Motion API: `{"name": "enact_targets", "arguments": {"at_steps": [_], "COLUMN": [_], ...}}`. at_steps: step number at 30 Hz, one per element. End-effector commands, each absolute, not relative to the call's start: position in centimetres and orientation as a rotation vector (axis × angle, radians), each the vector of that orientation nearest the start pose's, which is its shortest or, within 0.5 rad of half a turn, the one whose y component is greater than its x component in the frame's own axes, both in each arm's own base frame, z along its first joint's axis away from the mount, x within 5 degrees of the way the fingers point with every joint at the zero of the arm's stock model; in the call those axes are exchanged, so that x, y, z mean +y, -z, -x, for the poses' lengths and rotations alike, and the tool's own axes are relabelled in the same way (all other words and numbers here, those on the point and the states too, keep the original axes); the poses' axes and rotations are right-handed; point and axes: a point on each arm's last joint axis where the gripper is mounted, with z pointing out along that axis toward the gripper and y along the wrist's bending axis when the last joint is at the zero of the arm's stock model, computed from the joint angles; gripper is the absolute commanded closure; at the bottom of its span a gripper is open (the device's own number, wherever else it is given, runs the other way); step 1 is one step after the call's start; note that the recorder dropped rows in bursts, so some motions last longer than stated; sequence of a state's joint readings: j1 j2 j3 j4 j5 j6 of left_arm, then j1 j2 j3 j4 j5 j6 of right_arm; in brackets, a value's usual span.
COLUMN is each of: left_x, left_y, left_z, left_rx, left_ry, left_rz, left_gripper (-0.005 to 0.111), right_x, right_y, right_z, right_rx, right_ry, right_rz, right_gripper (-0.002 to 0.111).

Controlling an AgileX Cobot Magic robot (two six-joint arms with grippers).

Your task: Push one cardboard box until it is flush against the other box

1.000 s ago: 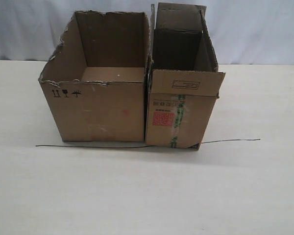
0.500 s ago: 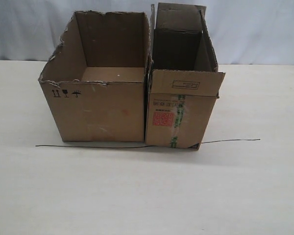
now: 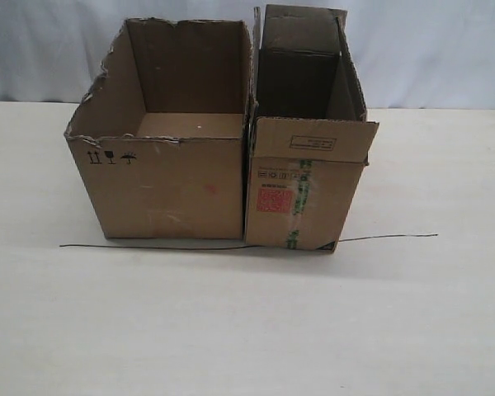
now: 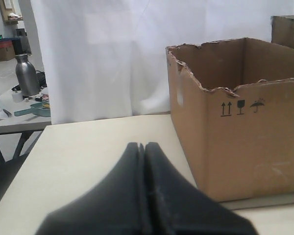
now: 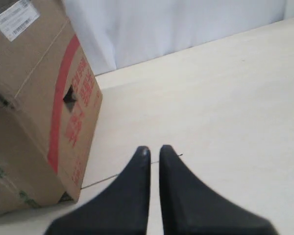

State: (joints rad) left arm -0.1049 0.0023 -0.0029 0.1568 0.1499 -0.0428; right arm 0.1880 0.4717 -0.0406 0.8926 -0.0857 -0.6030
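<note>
Brown cartons side by side on our pale table [image 3: 231,330].
Closest to our wrist cameras, our left gripper [image 4: 144,147] has its fingers pressed together and our right gripper [image 5: 154,148] shows only a narrow slit, both holding nothing. In the exterior view a thin dark line [image 3: 148,246] runs along the cartons' feet. The cardboard box [image 3: 309,194], red label forward, touches the other box [image 3: 169,186] beside it. A white curtain [image 3: 445,49] hangs behind.
</note>
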Motion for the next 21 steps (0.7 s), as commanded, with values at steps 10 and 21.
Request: {"name": "enact_targets", "arguments": {"at_steps": [10, 21], "left_x": [-0.4, -0.4], "left_y": [-20.0, -20.0], "left_z": [-5.6, -5.6], "left_rx": [1.616, 1.618], "left_ry": [-0.024, -0.024], "left_rz": [-0.160, -0.160], "left_gripper": [0.107, 0.107], "right_x": [1.4, 1.2], "right_y": [-19.2, -19.8], "right_z": [-9.5, -7.2], "right_rx": [1.793, 1.711], "right_ry": [-0.218, -0.254], "right_rz": [-0.012, -0.021], "right_gripper": [0.103, 0.103]}}
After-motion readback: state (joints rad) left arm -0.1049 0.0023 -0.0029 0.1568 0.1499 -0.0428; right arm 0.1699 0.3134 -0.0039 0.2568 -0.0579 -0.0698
